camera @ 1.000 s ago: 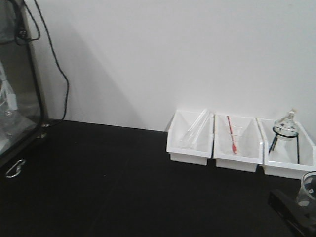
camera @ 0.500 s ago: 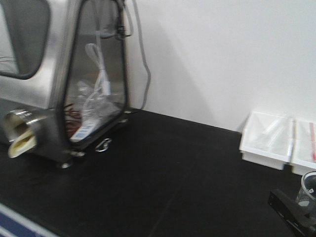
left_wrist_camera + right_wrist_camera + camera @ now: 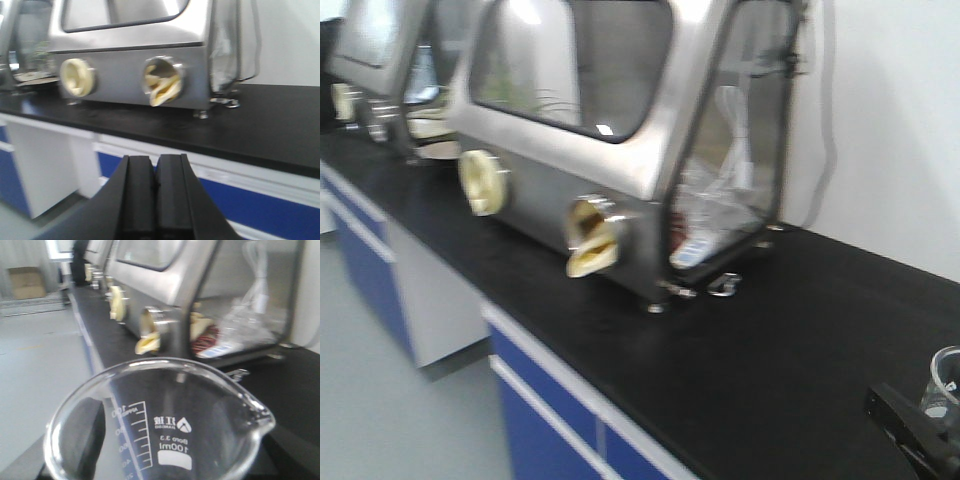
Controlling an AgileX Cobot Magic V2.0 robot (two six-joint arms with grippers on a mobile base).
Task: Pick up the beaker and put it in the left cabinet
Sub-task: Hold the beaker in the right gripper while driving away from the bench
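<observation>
The beaker [image 3: 946, 384], clear glass with white 100 ml markings, shows at the lower right edge of the front view. My right gripper [image 3: 928, 420] is shut on it and holds it upright above the black bench. In the right wrist view the beaker [image 3: 165, 430] fills the lower frame, pouring lip to the right, and one dark finger [image 3: 92, 437] shows through the glass on the left. My left gripper [image 3: 155, 166] is shut with nothing between its fingers, hanging in front of the bench edge. The left cabinet is in view.
A stainless steel glove box [image 3: 620, 130] with cream-coloured ports stands on the black bench top [image 3: 800, 330], and a second one [image 3: 380, 60] stands further left. Blue-fronted cupboards [image 3: 540, 420] run under the bench. Grey floor [image 3: 380, 420] lies to the left.
The view has swung left: the white trays have gone out of frame and the glove boxes and bench front have come in. The beaker stays in my right gripper.
</observation>
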